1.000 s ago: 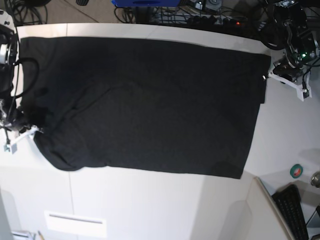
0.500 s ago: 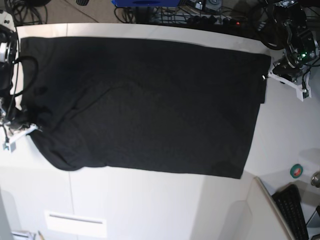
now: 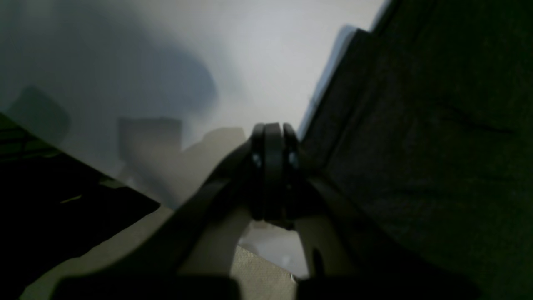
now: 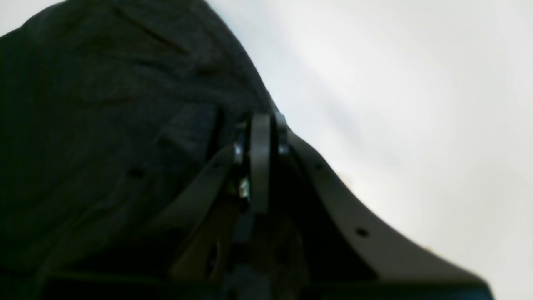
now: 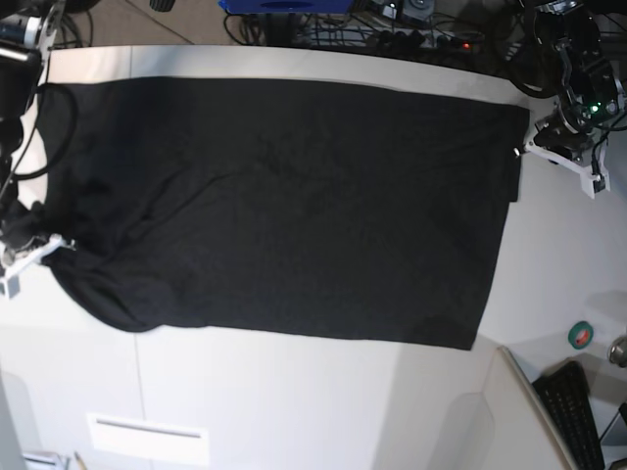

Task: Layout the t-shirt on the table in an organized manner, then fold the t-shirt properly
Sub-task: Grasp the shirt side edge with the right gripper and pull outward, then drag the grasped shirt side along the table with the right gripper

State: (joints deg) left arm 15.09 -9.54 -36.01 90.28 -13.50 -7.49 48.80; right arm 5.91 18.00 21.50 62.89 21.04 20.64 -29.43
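Note:
The black t-shirt (image 5: 294, 206) lies spread flat, plain side up, across the off-white table (image 5: 294, 392). My right gripper (image 5: 61, 244) is at its left edge, near the rounded lower-left corner. In the right wrist view the right gripper (image 4: 260, 125) is shut on the hem of the t-shirt (image 4: 104, 104), with bare table (image 4: 395, 83) beyond. My left gripper (image 5: 519, 150) sits at the right edge. In the left wrist view the left gripper (image 3: 272, 139) is shut right at the border of the t-shirt (image 3: 416, 146), where the cloth runs behind the fingertips.
A green tape roll (image 5: 581, 335) and a black keyboard (image 5: 578, 416) lie at the lower right. Cables and electronics (image 5: 392, 29) crowd the far edge. A white label (image 5: 147, 436) sits near the front left. The right arm's cable (image 5: 39, 137) hangs over the shirt's left side.
The right gripper has shut on the shirt's left edge and shifted slightly left and up. The shirt's lower left side has been pulled outward and its long wrinkle has flattened. The left gripper has not moved.

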